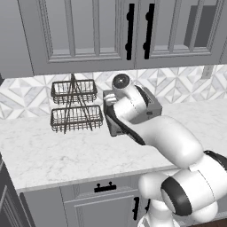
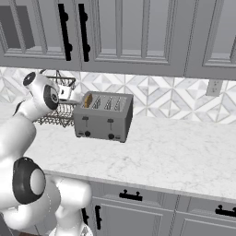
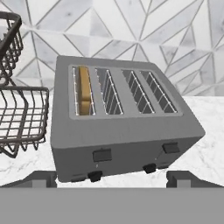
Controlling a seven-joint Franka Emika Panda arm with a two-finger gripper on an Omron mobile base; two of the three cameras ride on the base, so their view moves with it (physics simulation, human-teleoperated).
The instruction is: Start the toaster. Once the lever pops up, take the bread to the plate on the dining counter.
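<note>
step: starting toaster | tool (image 3: 111,178): jaws wide apart, empty, hovering near boxy silver-grey four-slot toaster (image 3: 122,124) on marble counter (image 2: 175,156) | tan bread slice (image 3: 85,89): leftmost slot | next: likely press left dark lever (image 3: 102,155) down

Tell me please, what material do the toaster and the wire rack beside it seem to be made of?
The toaster looks like brushed silver-grey metal: flat matte panels, with dark, probably plastic, levers and knobs on its front. The rack seems to be thin black metal wire, its two basket tiers see-through against the tiles. Since this is a rendered scene, both are guesses.
</note>
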